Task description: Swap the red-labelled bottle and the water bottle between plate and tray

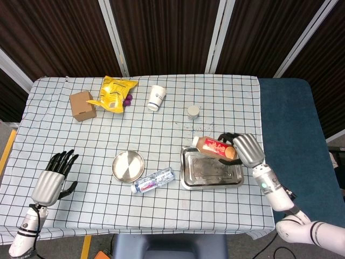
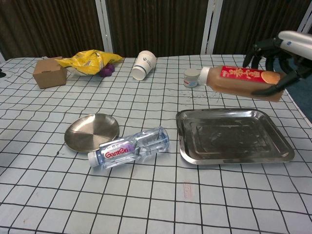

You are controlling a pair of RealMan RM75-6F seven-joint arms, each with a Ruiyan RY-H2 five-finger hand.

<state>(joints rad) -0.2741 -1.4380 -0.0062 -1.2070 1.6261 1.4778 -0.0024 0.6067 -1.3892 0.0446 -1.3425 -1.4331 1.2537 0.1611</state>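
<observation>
My right hand holds the red-labelled bottle on its side in the air, above the far edge of the metal tray. The bottle's white cap points left. The clear water bottle lies on the cloth between the tray and the round metal plate, its cap end against the plate's near rim. My left hand hovers at the table's near left corner with its fingers apart, holding nothing.
At the back of the checked table stand a cardboard box, a yellow snack bag, a tipped paper cup and a small white jar.
</observation>
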